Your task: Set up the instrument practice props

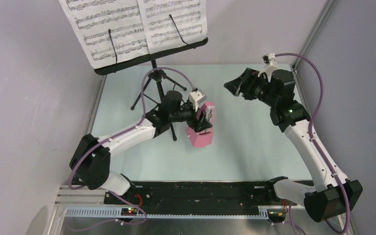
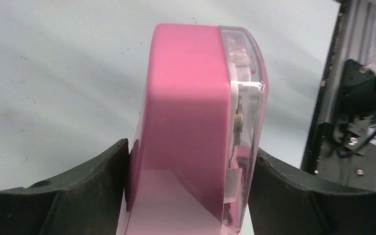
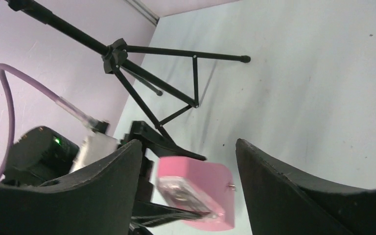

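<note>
Surface: pale blue-green table top (image 1: 254,152), with lilac walls (image 1: 29,98) to either side and behind.
Stand: black tripod music stand (image 1: 155,78) (image 3: 115,51), upright on the table just behind the left gripper (image 1: 203,120) (image 2: 190,154). Its legs are spread. Seen from the right wrist, it lies beyond and to the left of the right gripper (image 1: 236,84) (image 3: 188,147).
Pages: two white printed sheet-music pages (image 1: 127,24), side by side on the stand's desk. Each sits under a black wire retainer (image 1: 112,46), high above the left gripper.
Left gripper: clamped on the small pink pyramid metronome with clear cover (image 1: 199,137) (image 2: 186,98) (image 3: 200,186). One black finger (image 2: 78,191) presses the pink side; the other presses the clear front.
Right gripper: jaws spread wide, nothing between them. It is raised off the table, faces the left gripper, and is well apart from it.
Metronome: sits between the left gripper's fingers, just in front of the stand's legs. Cannot tell whether its base touches the table.
</note>
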{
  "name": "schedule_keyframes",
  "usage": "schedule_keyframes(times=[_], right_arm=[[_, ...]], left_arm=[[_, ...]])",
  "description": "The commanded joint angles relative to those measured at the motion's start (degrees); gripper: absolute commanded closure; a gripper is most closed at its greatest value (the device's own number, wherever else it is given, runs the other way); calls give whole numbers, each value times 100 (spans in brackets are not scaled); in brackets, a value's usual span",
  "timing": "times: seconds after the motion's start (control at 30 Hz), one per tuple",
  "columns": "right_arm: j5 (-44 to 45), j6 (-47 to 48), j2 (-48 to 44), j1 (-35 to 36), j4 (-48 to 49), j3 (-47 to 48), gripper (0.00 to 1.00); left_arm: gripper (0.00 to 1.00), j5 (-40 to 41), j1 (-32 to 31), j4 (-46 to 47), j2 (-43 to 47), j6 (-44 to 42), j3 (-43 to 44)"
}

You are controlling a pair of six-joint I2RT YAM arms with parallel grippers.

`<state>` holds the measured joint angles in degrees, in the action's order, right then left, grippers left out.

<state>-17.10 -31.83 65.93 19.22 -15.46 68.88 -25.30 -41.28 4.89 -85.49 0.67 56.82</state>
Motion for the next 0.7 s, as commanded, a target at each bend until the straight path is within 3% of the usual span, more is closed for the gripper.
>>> schedule_keyframes(times=[0.0, 0.13, 0.23, 0.5, 0.67], right_arm=[[-1386, 685, -327, -373, 348, -89, 27], [-2785, 1128, -457, -491, 724, -518, 33], [-3459, 827, -547, -438, 1332, -1032, 33], [-3581, -451, -284, 274, 3343, -2277, 34], [-2954, -1231, -22, 677, 3426, -2488, 34]], left_arm=[[100, -1325, 482, 56, 866, 549, 604], [100, -2153, 739, -885, 1190, 676, 934], [100, -2520, 823, -1431, 1336, 761, 1184], [100, -2741, 856, -2084, 1868, 463, 1020], [100, -2566, 1005, -2414, 1958, 60, 1201]])
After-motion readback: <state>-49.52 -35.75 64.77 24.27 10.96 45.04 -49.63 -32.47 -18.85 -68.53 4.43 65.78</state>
